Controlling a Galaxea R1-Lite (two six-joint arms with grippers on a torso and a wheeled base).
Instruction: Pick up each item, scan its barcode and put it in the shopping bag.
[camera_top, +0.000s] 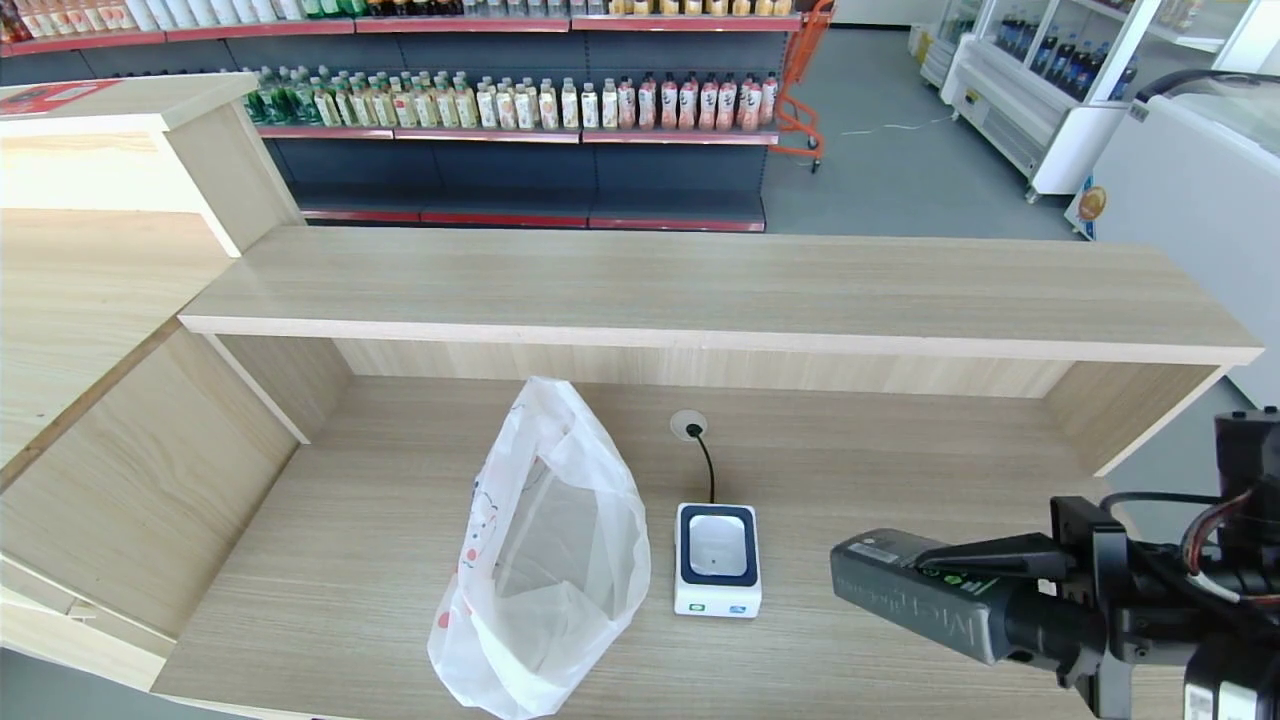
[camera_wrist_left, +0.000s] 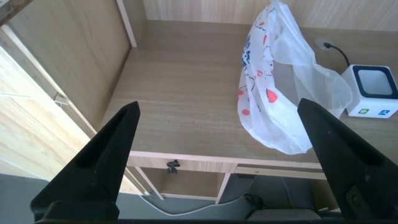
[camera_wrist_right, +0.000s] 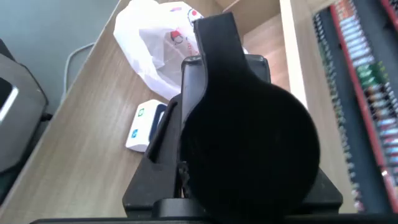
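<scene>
**Left gripper** (camera_wrist_left: 219, 107): The jaws are spread wide with nothing between them. It hangs off the near left edge of the tabletop (camera_top: 900, 450), well apart from the shopping bag. Hazard: nothing holds the bag, so it has no support when an item goes in.

**Shopping bag** (camera_top: 540, 560): A thin white plastic bag stands slumped on the tabletop, just left of the scanner. Its mouth is partly folded in on itself. Hazard: an item lowered onto a folded rim would probably push the film down or tip the bag instead of entering. A sideways approach from the right could drag the bag along the tabletop.

**Scanner** (camera_top: 717, 560): A small white unit with a dark-framed window facing up sits between the bag and the held item. Its cable (camera_top: 706, 462) runs away to a port at the back. Hazard: a low pass could knock the unit or shift it against the bag.

**Dark item** (camera_top: 900, 585) in the **right gripper** (camera_top: 985, 590): The gripper is clamped on one end of the item, and the rest projects towards the scanner, above the tabletop and right of the window. Hazards:
- The barcode face cannot be made out, so a pass with the wrong side down would likely give no read.
- The long overhang could let the item pivot or slip in the grasp.
</scene>
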